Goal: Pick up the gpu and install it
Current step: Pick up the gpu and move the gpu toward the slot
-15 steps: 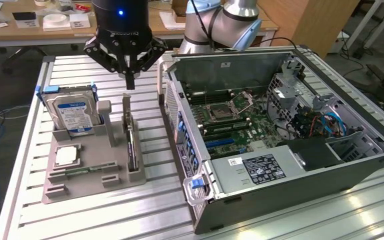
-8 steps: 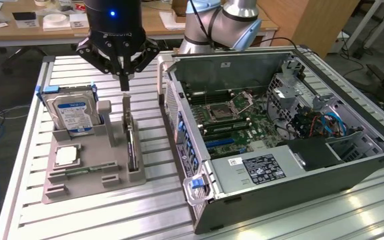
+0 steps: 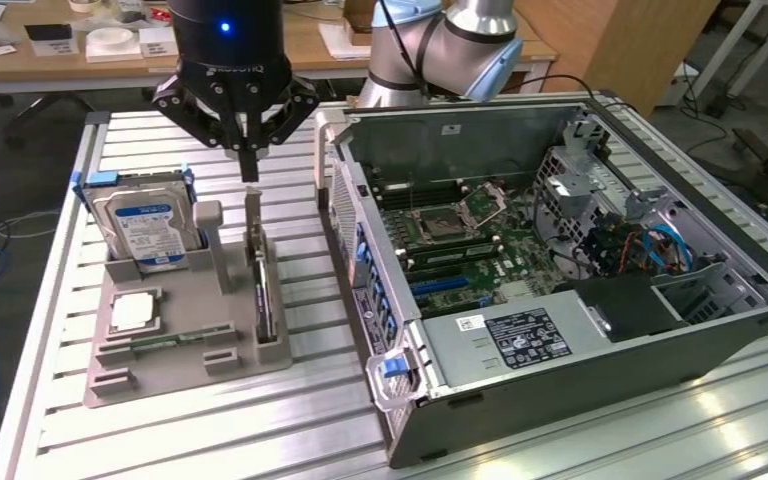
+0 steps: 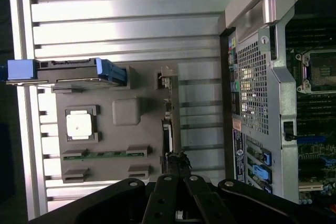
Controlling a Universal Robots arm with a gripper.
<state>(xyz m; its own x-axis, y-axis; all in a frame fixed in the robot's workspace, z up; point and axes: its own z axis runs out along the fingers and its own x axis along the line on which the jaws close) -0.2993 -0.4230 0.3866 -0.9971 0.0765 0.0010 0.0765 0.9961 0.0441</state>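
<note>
The gpu (image 3: 263,285) stands on its edge in a slot at the exterior view's right side of the grey holder tray (image 3: 184,375), its silver bracket (image 3: 252,215) at the far end. My gripper (image 3: 251,172) hangs straight above that bracket end, fingers shut together into one narrow tip, holding nothing and a small gap above the card. In the wrist view the gpu (image 4: 170,124) appears edge-on as a thin strip, with the gripper (image 4: 177,160) over its end. The open computer case (image 3: 704,335) lies at the exterior view's right, its motherboard (image 3: 458,240) exposed.
On the same tray stand a hard drive (image 3: 151,228) with a blue-white label, a processor (image 3: 135,312) and a narrow memory stick (image 3: 177,340). The case's rear panel (image 4: 257,87) lies close beside the tray. All rest on a slatted aluminium table (image 3: 304,430).
</note>
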